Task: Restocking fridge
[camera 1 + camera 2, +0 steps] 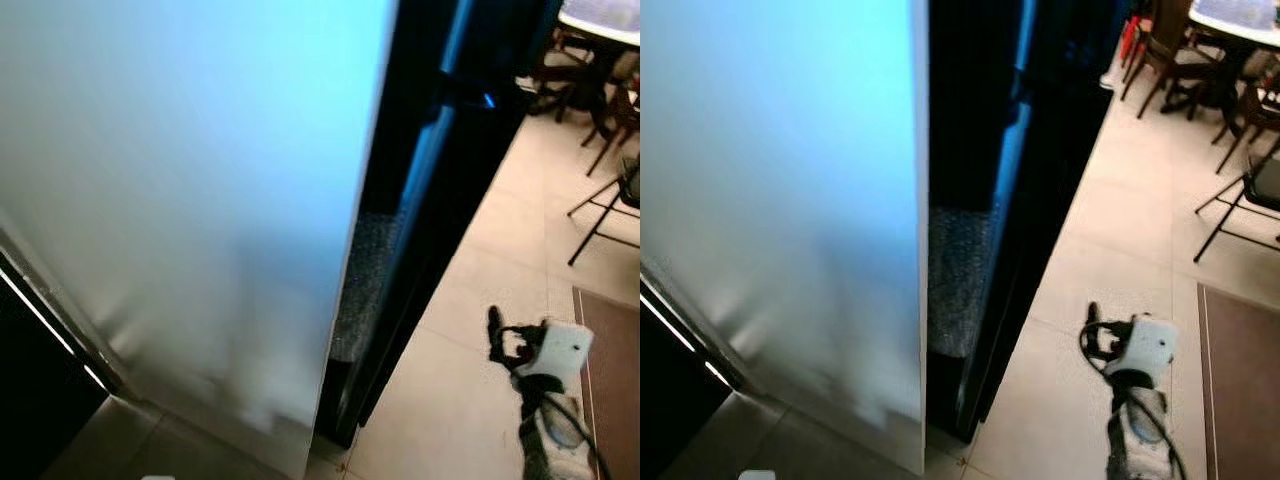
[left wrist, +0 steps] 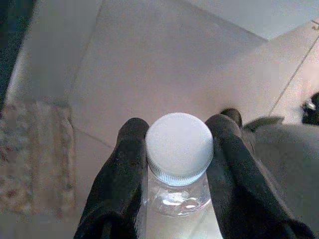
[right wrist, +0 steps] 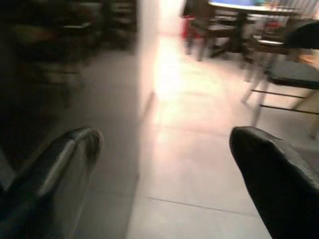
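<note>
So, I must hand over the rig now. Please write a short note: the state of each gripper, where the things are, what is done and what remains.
Left gripper: shut on a clear bottle with a white cap, held above the tiled floor.
Right gripper: open and empty, low beside the fridge over the floor.
Fridge door: close in front of the head camera; whether the fridge is open cannot be told.
Done: bottle in hand.
Left: place the bottle inside the fridge.
</note>
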Robot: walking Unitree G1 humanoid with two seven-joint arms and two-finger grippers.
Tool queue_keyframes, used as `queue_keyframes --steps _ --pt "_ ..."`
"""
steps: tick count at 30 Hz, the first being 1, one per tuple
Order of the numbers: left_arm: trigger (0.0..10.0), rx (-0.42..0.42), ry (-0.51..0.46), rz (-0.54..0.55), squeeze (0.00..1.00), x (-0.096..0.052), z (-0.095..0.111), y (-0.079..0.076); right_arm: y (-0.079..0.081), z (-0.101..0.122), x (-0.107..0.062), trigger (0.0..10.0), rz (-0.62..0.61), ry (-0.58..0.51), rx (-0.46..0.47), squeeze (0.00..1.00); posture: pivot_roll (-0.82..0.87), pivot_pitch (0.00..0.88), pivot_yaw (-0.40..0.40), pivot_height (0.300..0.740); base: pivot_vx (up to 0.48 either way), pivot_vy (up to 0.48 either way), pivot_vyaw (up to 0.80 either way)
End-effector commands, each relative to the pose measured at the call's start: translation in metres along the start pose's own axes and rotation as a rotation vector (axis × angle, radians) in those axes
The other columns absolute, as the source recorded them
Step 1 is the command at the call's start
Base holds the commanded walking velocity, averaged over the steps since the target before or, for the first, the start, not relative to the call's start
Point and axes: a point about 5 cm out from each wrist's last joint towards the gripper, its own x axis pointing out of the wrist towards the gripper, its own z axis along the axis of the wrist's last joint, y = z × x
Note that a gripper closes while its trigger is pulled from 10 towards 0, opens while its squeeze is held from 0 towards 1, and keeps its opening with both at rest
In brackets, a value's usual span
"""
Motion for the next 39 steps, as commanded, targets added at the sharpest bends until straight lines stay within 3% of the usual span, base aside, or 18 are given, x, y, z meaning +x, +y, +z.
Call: queue_keyframes --steps 1,4,5,7,13,15,17,22,23,29,32,33,34,39 --pt "10.0 0.001 0.023 0.001 0.0 -0.001 -0.005 -0.001 0.01 -0.005 -0.011 10.0 0.042 0.031 0.027 0.0 0.07 0.0 -0.059 0.74 0.0 0.0 0.0" --pt "10.0 0.001 0.024 0.001 0.0 -0.001 -0.006 -0.001 0.019 0.004 -0.013 10.0 0.082 0.01 0.016 0.0 0.07 0.0 -0.064 0.74 0.0 0.0 0.0" --pt "10.0 0.001 0.028 0.004 0.0 -0.001 -0.007 -0.001 0.035 0.01 -0.02 10.0 0.13 0.05 0.028 0.0 0.07 0.0 -0.072 0.74 0.0 0.0 0.0" --pt "10.0 -0.001 0.031 0.006 0.0 -0.001 -0.008 0.0 0.05 0.016 -0.028 10.0 0.165 0.083 0.05 0.0 0.07 0.0 -0.076 0.74 0.0 0.0 0.0" --pt "10.0 -0.004 0.038 0.01 0.0 -0.002 -0.012 0.001 0.078 0.025 -0.046 10.0 0.243 0.169 0.072 0.0 0.07 0.0 -0.085 0.74 0.0 0.0 0.0" --pt "10.0 -0.002 0.04 0.009 0.0 -0.002 -0.012 0.001 0.089 0.027 -0.05 10.0 0.33 0.224 0.034 0.0 0.07 0.0 -0.086 0.74 0.0 0.0 0.0" --pt "10.0 -0.001 0.041 0.009 0.0 -0.002 -0.013 0.001 0.092 0.032 -0.05 10.0 0.349 0.211 -0.028 0.0 0.06 0.0 -0.086 0.74 0.0 0.0 0.0" --pt "10.0 0.003 0.04 0.007 0.0 -0.002 -0.012 0.0 0.101 0.044 -0.035 10.0 0.302 0.197 -0.03 0.0 0.07 0.0 -0.086 0.74 0.0 0.0 0.0" --pt "10.0 0.003 0.038 0.006 0.0 -0.002 -0.011 -0.001 0.107 0.044 -0.032 10.0 0.331 0.205 -0.023 1.0 0.08 0.0 -0.09 0.74 0.0 0.0 0.0" --pt "10.0 0.004 0.039 0.005 0.0 -0.002 -0.012 -0.001 0.128 0.048 -0.031 10.0 0.411 0.204 -0.01 1.0 0.08 0.0 -0.088 0.74 0.0 0.0 0.0" --pt "10.0 0.01 0.049 0.001 0.0 -0.003 -0.015 -0.002 0.13 0.049 -0.026 10.0 0.393 0.184 -0.059 0.98 0.08 0.0 -0.085 0.74 0.0 0.0 0.0" --pt "10.0 0.01 0.05 -0.001 0.0 -0.003 -0.015 -0.003 0.13 0.052 -0.022 10.0 0.373 0.157 -0.093 0.35 0.08 0.0 -0.085 0.74 0.0 0.0 0.0" --pt "10.0 0.01 0.05 -0.001 0.0 -0.003 -0.015 -0.003 0.129 0.054 -0.021 10.0 0.367 0.147 -0.098 0.0 0.07 0.0 -0.084 0.74 0.0 0.0 0.0" --pt "10.0 0.011 0.053 -0.004 0.0 -0.003 -0.016 -0.004 0.118 0.062 -0.012 10.0 0.271 0.119 -0.088 0.0 0.08 0.0 -0.087 0.74 0.0 0.0 0.0"
